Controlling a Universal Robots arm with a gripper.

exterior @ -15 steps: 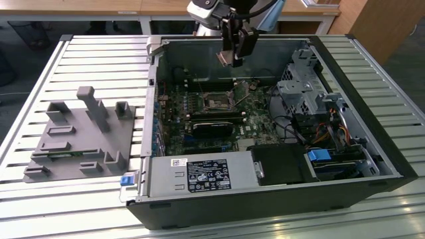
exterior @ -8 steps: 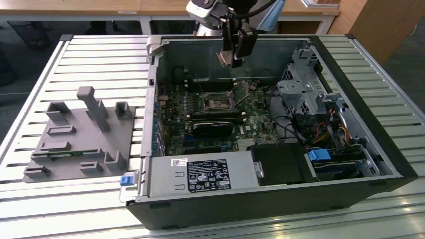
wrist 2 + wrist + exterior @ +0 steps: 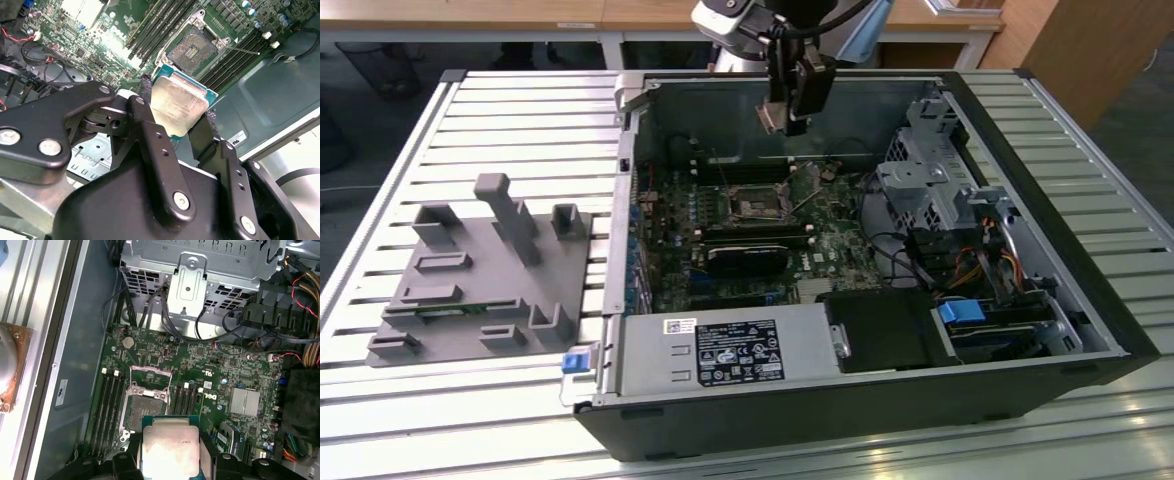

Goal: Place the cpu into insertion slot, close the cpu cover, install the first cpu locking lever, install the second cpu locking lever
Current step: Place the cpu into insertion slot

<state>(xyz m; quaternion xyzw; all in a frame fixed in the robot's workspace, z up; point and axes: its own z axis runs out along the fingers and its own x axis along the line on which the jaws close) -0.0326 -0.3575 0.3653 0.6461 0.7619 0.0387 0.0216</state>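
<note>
claw [image 3: 176, 112] clamped on cpu [image 3: 177, 100] at 2 opposite edges | cpu held in air over motherboard [image 3: 235, 365] inside open computer case [image 3: 1107, 300], near but clear of insertion slot [image 3: 192, 48] | slot bare, cover [image 3: 150, 375] lifted | judged 0 of 4 steps complete: seating under way; cover, 2 levers left

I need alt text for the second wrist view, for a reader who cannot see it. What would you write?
The gripper holds the cpu between its black fingers, silver-tan top facing the camera. Beyond it, on the green motherboard, the insertion slot sits empty between rows of long memory slots.
</note>
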